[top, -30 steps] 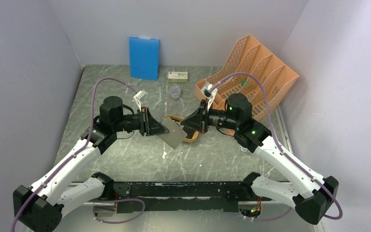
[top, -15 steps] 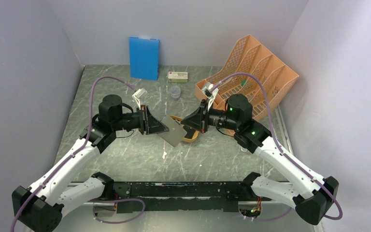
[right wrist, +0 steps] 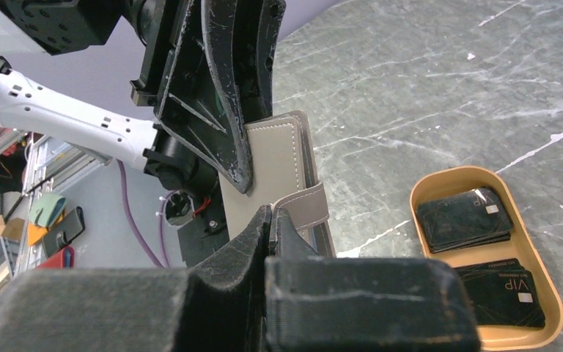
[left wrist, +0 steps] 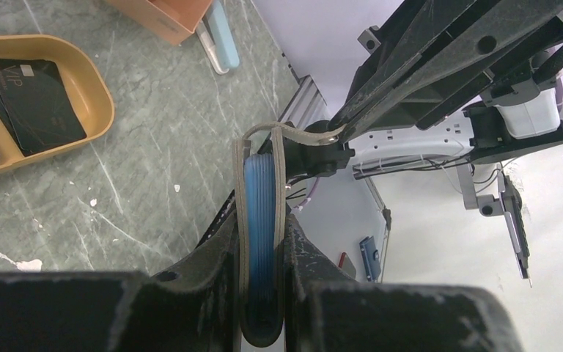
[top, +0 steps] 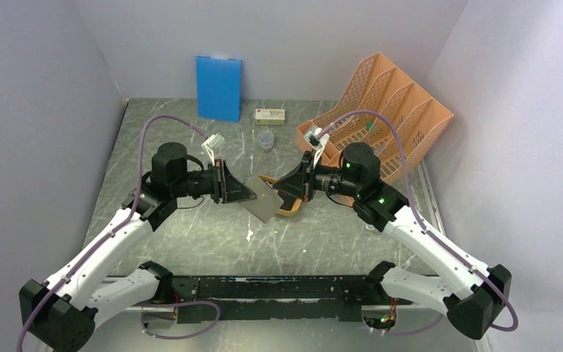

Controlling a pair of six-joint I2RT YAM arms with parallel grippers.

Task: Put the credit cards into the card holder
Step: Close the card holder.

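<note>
The left gripper (top: 252, 196) was clamped on the closed card holder (top: 266, 202), which it held above the table (top: 190, 231) between the arms. The right gripper (top: 278, 188) was pinched shut on its strap (right wrist: 304, 209). The credit cards (left wrist: 37, 103) lay in the yellow tray (left wrist: 94, 86).

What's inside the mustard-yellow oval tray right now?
Two piles of thin black rectangular credit cards lie in the mustard-yellow oval tray; one top card reads VIP. Cards beneath the top ones are covered, so their count cannot be told.
</note>
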